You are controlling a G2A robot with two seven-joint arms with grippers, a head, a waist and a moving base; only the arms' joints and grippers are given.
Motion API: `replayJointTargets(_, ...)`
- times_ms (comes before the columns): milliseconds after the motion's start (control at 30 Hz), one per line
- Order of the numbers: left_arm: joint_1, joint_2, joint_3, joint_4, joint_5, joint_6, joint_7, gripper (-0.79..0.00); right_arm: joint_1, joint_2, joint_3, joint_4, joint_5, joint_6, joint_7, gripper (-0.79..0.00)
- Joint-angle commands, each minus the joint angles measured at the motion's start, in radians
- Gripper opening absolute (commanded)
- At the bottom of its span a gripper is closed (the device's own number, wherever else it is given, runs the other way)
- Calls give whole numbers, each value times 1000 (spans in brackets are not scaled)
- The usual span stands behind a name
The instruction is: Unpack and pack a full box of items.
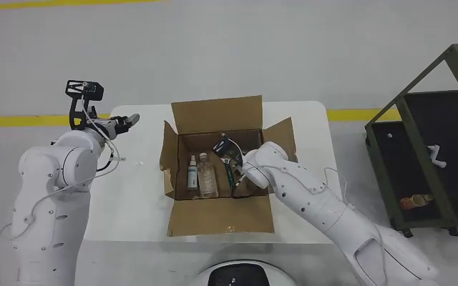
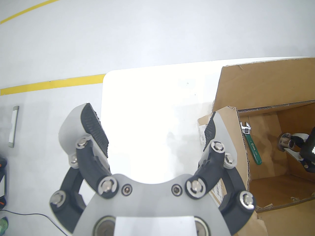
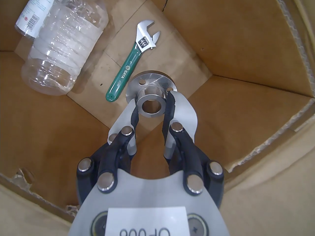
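An open cardboard box [image 1: 218, 214] stands in the middle of the white table [image 1: 139, 193]. My right gripper [image 3: 152, 104] is inside the box, shut on the neck of a metal flange [image 3: 150, 92], held above the box floor. A green-handled wrench [image 3: 130, 62] lies on the floor just beyond it. A clear plastic bottle [image 3: 64, 47] and a smaller white-labelled bottle [image 3: 39, 3] lie side by side in the box's left part. My left gripper [image 2: 152, 126] hangs open and empty over the table's far-left corner, left of the box [image 2: 268, 87].
The box flaps stand out on all four sides. A dark green cart [image 1: 418, 157] stands off the table to the right. Bare tabletop lies left of the box. A yellow floor line [image 1: 43, 120] runs behind the table.
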Motion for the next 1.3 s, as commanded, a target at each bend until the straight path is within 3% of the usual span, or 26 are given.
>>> replayJointTargets(0,0,0,0,0,0,0,0,0,2,-7,-3,14,3,0,-2,-785)
replayJointTargets(767,0,0,0,0,0,0,0,0,25,-71,6,171,0,-46,-10,-776)
replayJointTargets(867,0,0,0,0,0,0,0,0,28,-78,8,189,-1,-53,-13,-696)
replayJointTargets(967,0,0,0,0,0,0,0,0,30,-84,11,204,1,-64,-13,-505)
replayJointTargets(1033,0,0,0,0,0,0,0,0,31,-88,14,212,1,-68,-14,-428)
replayJointTargets(1167,0,0,0,0,0,0,0,0,34,-93,23,220,-1,-74,-11,-391)
replayJointTargets(1233,0,0,0,0,0,0,0,0,34,-94,28,221,-4,-80,-11,-302)
replayJointTargets(1267,0,0,0,0,0,0,0,0,34,-95,34,222,-1,-78,-16,-329)
